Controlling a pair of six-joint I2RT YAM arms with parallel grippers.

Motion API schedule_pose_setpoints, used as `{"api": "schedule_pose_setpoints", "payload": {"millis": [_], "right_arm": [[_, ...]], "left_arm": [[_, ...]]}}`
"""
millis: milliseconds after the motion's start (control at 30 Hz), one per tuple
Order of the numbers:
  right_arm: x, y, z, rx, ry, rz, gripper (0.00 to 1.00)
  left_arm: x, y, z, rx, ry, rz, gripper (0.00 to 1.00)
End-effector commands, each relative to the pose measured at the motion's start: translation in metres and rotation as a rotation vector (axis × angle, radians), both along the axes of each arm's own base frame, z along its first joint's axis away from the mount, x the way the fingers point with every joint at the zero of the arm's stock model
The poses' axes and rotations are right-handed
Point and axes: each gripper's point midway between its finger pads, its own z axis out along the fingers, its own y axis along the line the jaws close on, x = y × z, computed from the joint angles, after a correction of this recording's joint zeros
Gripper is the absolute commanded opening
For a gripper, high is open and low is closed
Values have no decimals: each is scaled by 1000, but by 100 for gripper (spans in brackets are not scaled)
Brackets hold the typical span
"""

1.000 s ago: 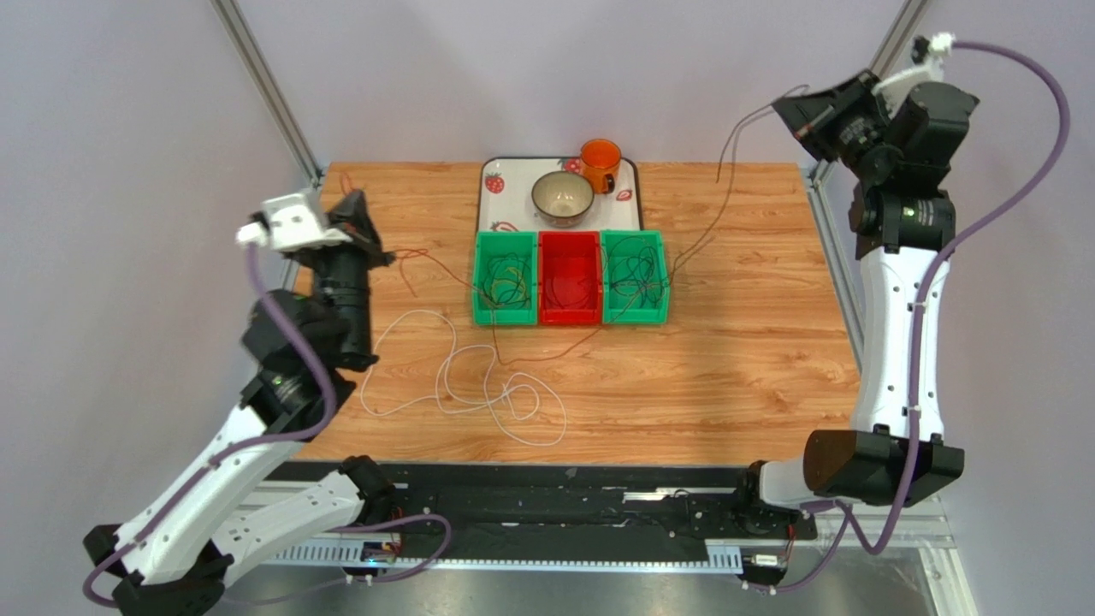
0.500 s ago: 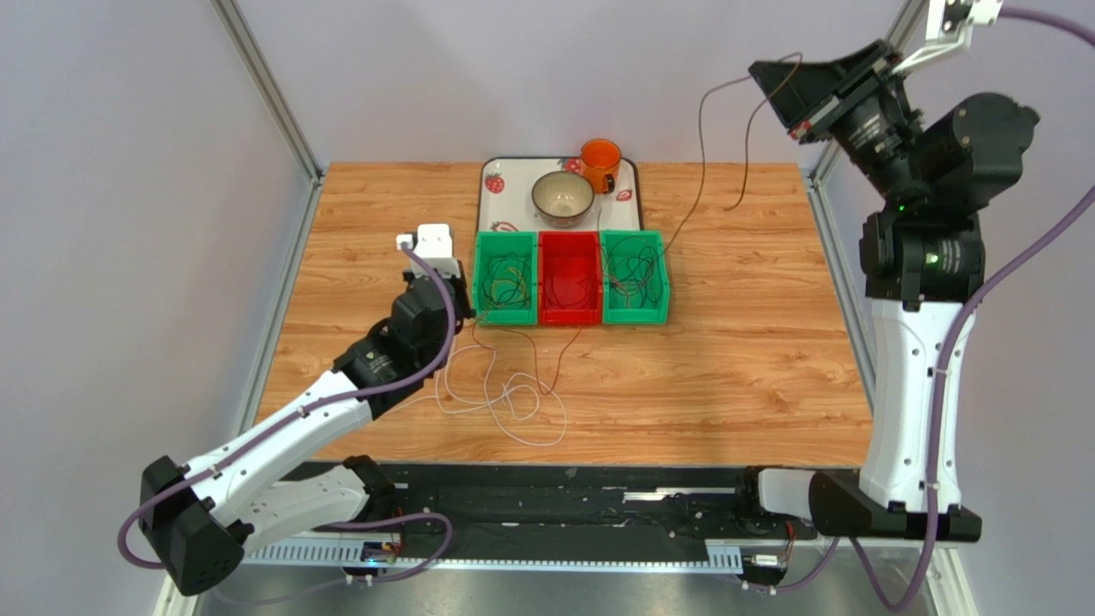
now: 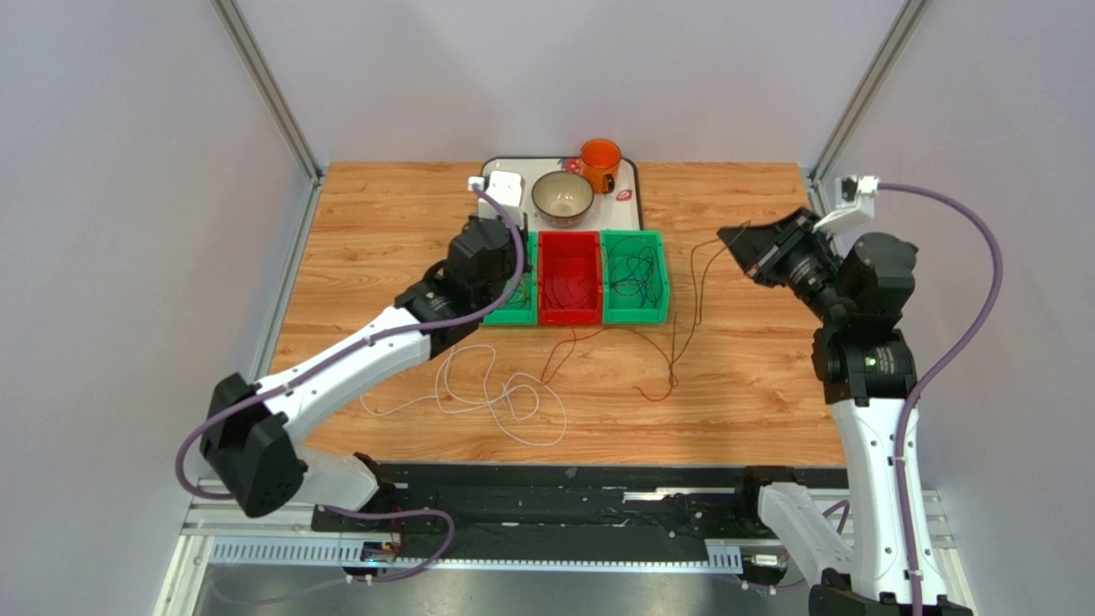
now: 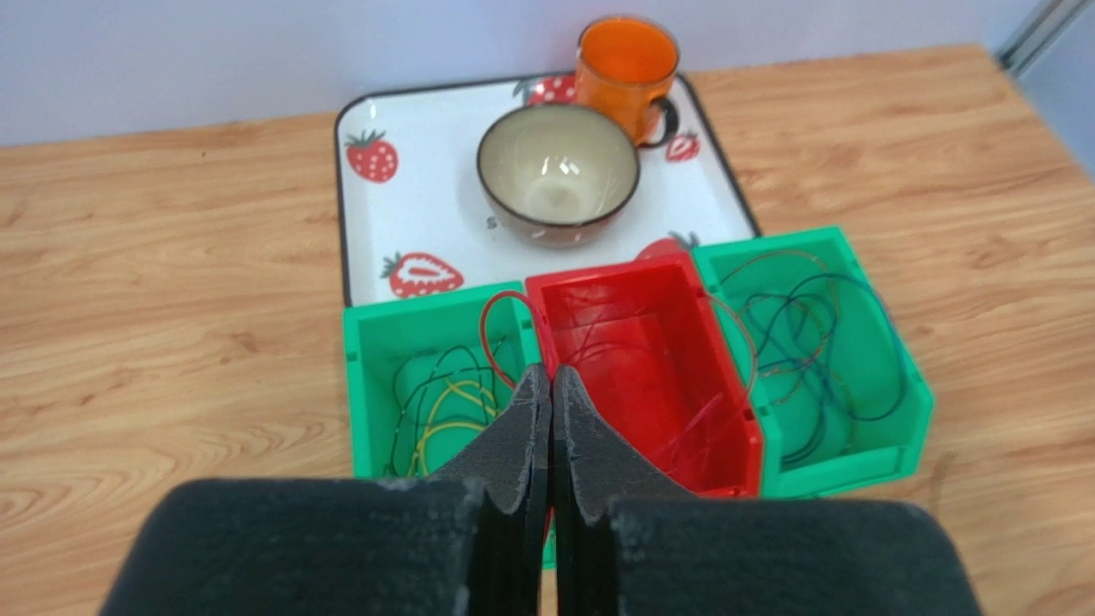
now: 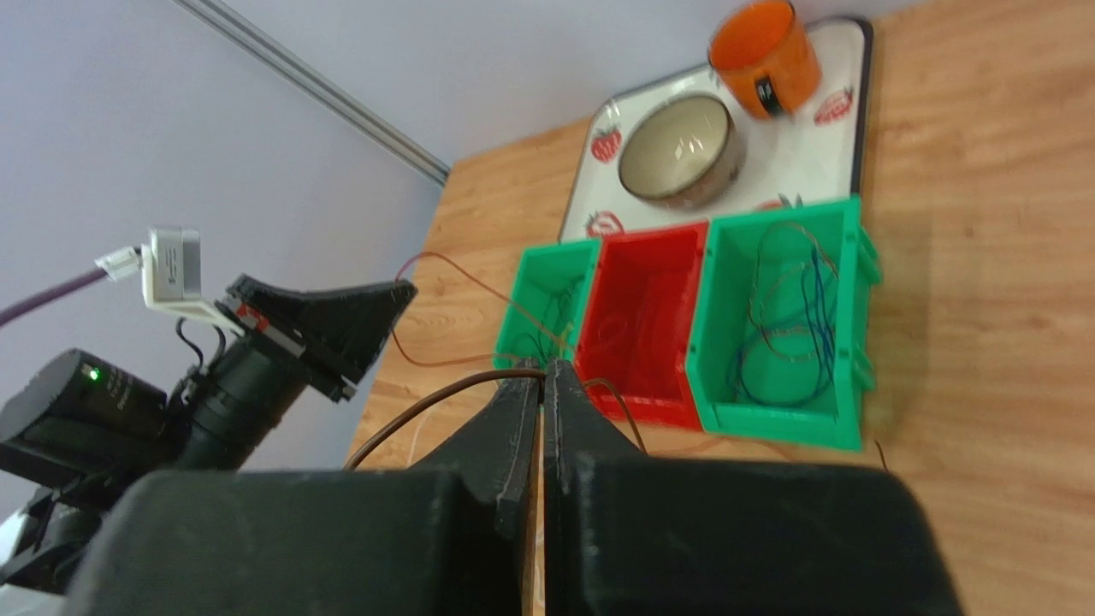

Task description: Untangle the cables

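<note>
- Fingers of the left gripper (image 4: pixel 553 385) are pressed flat together. The tips sit over the wall shared by the left green bin (image 4: pixel 366 424) and the red bin (image 4: pixel 617 277).
- A red cable (image 4: pixel 495 306) arcs over the far inner corner of the left green bin and ends at these tips, pinched between them.
- Fingers of the right gripper (image 3: pixel 728 239) are also closed with no gap. This gripper is raised above the table (image 3: pixel 784 372), to the right of the bins.
- A brown cable (image 5: pixel 437 392) is pinched at the right fingertips. In the top view it drops to the wood in front of the right green bin (image 4: pixel 900 385), passing just beside that bin's right wall.
- Other cables:
  - Yellow and green loops (image 4: pixel 444 398) lie inside the left green bin.
  - Dark loops (image 4: pixel 803 340) lie inside the right green bin.
  - A white cable (image 3: pixel 450 385) lies in loose coils on the wood, on the near side of the bins.
  - A reddish strand (image 3: pixel 572 347) lies on the wood in front of the red bin.
- Surroundings: the three bins stand side by side, walls touching.
- A strawberry-print tray (image 4: pixel 360 193) lies directly behind the bins. It carries a bowl (image 4: pixel 559 173) and an orange mug (image 4: pixel 626 64).
- Obstructions:
  - In the top view the left arm covers most of the left green bin.
  - In the left wrist view the closed fingers hide the near part of the wall between the left green and red bins.
  - The contents of the red bin cannot be made out clearly.
</note>
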Motion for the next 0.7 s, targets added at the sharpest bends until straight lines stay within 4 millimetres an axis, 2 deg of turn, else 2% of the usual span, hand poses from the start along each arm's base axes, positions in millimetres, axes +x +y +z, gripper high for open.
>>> {"api": "schedule_pose_setpoints", "payload": {"millis": [0, 33, 67, 133, 167, 233, 267, 300, 333, 367, 400, 433, 500, 533, 567, 667], "right_arm": [[-8, 8, -36, -1, 38, 43, 0], [-8, 9, -45, -1, 47, 46, 0], [-11, 16, -66, -2, 86, 73, 0], [-14, 20, -87, 8, 116, 63, 0], [-16, 21, -121, 15, 182, 55, 0], [-20, 25, -133, 21, 154, 44, 0], [-22, 27, -148, 16, 167, 39, 0], [-20, 24, -171, 5, 186, -2, 0], [-25, 33, -181, -5, 184, 16, 0], [-26, 34, -192, -11, 198, 6, 0], [-23, 30, -213, -29, 220, -44, 0], [-26, 38, -226, -45, 241, -30, 0], [-24, 34, -246, -56, 266, -88, 0], [-27, 39, -251, -54, 276, -72, 0], [-24, 35, -248, -56, 269, -105, 0], [-23, 27, -250, -52, 261, -158, 0]], "left_arm": [[20, 10, 5, 33, -51, 67, 0], [24, 13, 8, 12, -55, 65, 0], [22, 9, 11, -7, -56, 21, 0], [22, 15, 19, -17, -69, 28, 0], [22, 22, 30, -22, -82, 52, 0], [16, 30, 37, 11, -51, 57, 0], [12, 33, 58, -10, -85, 54, 0], [10, 35, 66, -16, -100, 55, 0], [8, 39, 70, 3, -106, 56, 0], [7, 43, 83, -3, -124, 60, 0], [6, 42, 86, -1, -125, 51, 0], [8, 43, 88, -1, -125, 37, 0], [7, 23, 89, -22, -127, -78, 0], [6, 15, 89, -30, -126, -116, 0], [7, 2, 86, -37, -109, -167, 0], [17, -14, 74, -43, -73, -204, 0]]}}
